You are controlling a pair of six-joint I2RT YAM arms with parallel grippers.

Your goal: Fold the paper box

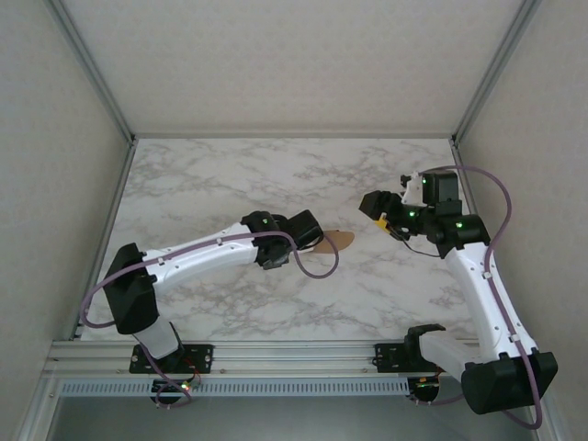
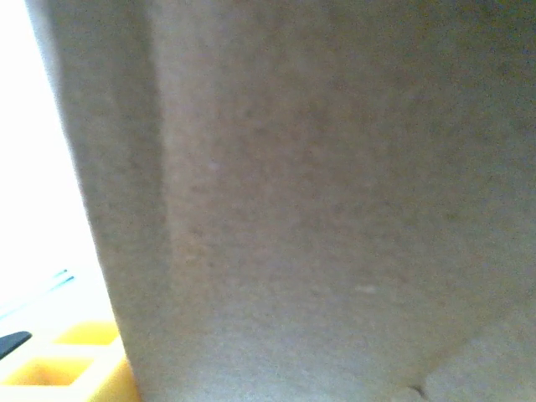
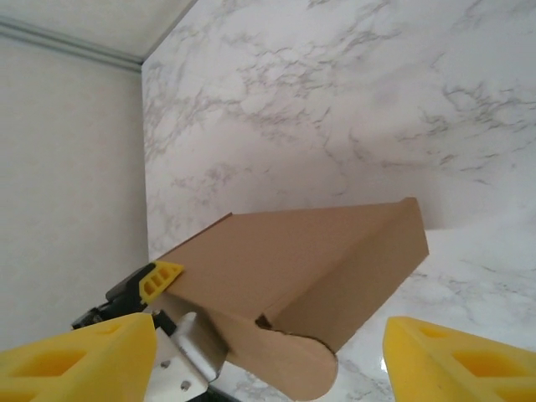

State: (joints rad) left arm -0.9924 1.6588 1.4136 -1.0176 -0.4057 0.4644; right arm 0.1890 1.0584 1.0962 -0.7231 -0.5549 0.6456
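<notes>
**Top external view.** The left pincer (image 1: 315,236) is hidden under its own wrist, so its jaws cannot be read here. Only a rounded brown tip of the paper box (image 1: 340,241) juts out just beyond it, toward the right pincer (image 1: 379,214). The right pincer stands near that tip but apart from it, above the marble table (image 1: 230,175). Its fingers are too small to judge.

**Left wrist view.** Blurred brown cardboard of the paper box (image 2: 318,201) lies close against the lens, cut off at the top, right and bottom. No flap or slit can be made out. One yellow finger (image 2: 84,373) of the left pincer shows at the lower left, beside the card's edge; its partner is hidden.

**Right wrist view.** The right pincer (image 3: 268,360) has its two yellow fingers (image 3: 84,356) wide apart with nothing between them, their bases cut off by the lower border. The paper box (image 3: 318,268) lies ahead of this pincer, centred between the lines of its fingers, untouched and raised off the table (image 3: 335,109). A rounded flap hangs from its near edge. At the box's left end the left pincer (image 3: 172,301) is clamped on it, one yellow finger on the upper face and the rest beneath, partly hidden.
</notes>
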